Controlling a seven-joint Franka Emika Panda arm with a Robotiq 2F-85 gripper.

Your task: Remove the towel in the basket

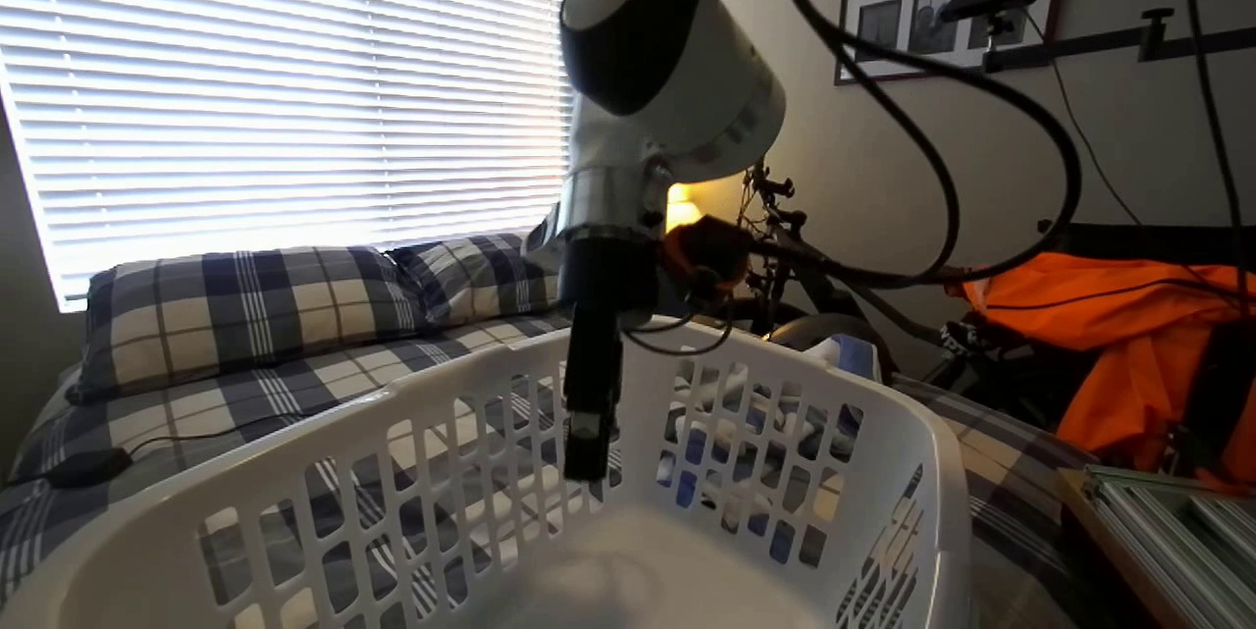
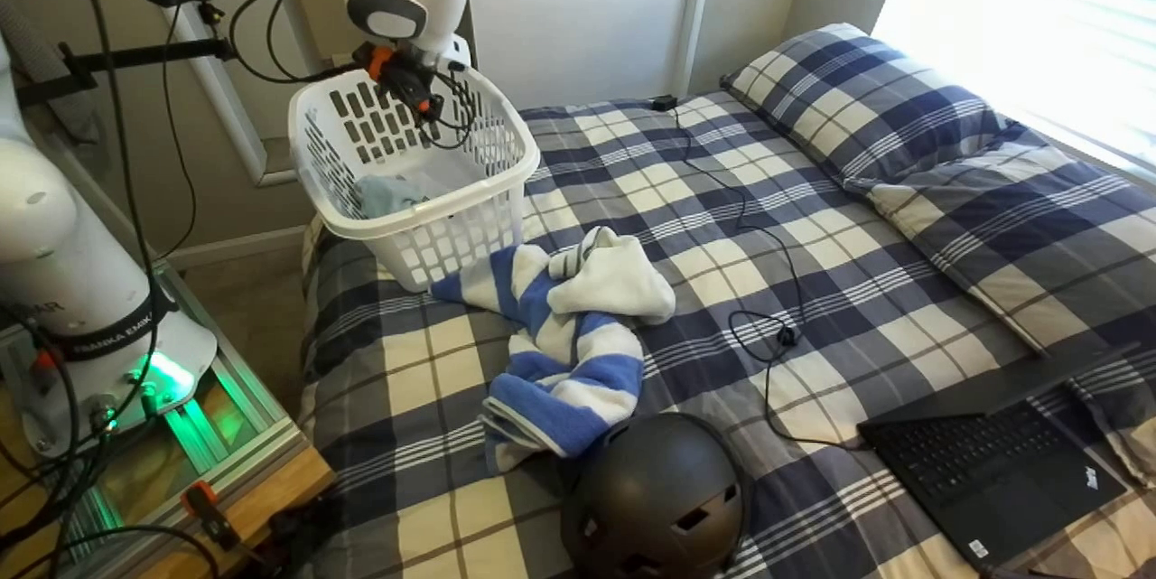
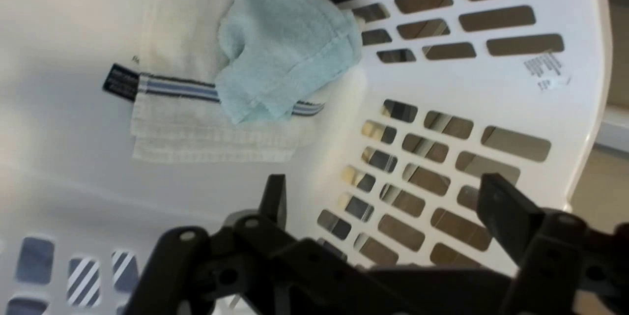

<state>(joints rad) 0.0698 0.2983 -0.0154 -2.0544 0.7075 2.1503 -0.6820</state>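
The white lattice basket point(image 1: 903, 433) stands on the bed; it also shows in an exterior view point(image 2: 452, 209) and in the wrist view point(image 3: 427, 84). A crumpled light blue towel point(image 3: 290, 44) lies in it, on top of a folded white towel point(image 3: 177, 118) with a blue and black stripe. The light blue towel also shows in an exterior view point(image 2: 386, 196). My gripper point(image 3: 383, 187) is open and empty, its fingers apart from both towels. It points down into the basket point(image 1: 586, 462). In an exterior view the fingertips are hard to make out.
On the bed lie a blue and white striped towel point(image 2: 578, 362) against the basket's outside, a black helmet point(image 2: 659, 498), a laptop point(image 2: 1011, 462) with a cable, and plaid pillows point(image 2: 885, 100). The basket's rim and walls surround the gripper. Orange cloth point(image 1: 1128, 335) hangs beyond the bed.
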